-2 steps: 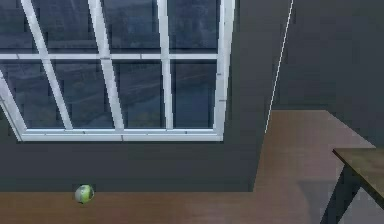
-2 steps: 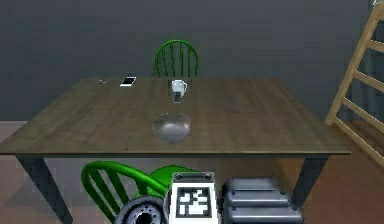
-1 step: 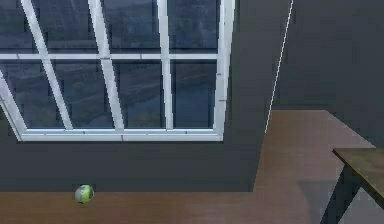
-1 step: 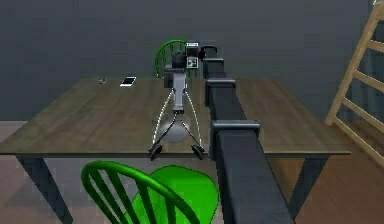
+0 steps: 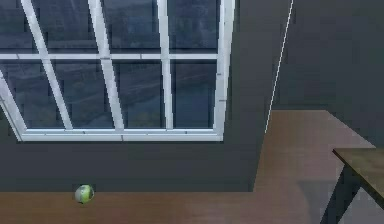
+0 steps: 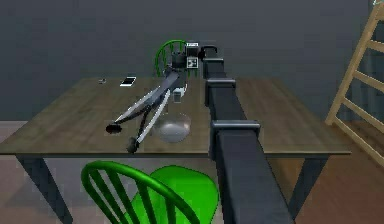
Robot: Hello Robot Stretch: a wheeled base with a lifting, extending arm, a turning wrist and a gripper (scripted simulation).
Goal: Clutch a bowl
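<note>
The arm (image 6: 225, 130) reaches out over the wooden worktop (image 6: 290, 115). From its far end the gripper (image 6: 124, 138) slants back down across the boards, its two thin fingers (image 6: 145, 108) ending in dark tips low over the wood.

The bowl (image 6: 172, 128) is clear and round. It stands on the worktop just beside the finger nearer the arm, between that finger and the arm. Whether finger and rim touch cannot be told. Close as the bowl is, the gripper holds nothing.

A small clear glass (image 6: 180, 93) stands near where the fingers start. A flat white phone (image 6: 128, 82) lies beyond the fingers, toward the worktop's far edge. One green chair (image 6: 166, 52) shows behind the gripper's dark body, and a second green chair (image 6: 150, 192) sits on the near side of the fingertips. A wooden ladder (image 6: 358, 85) leans well apart from the gripper, past the arm.

In the forward view a small green ball (image 5: 84, 194) lies on the wooden floor under a white-framed window (image 5: 120, 70) set in a dark wall.
</note>
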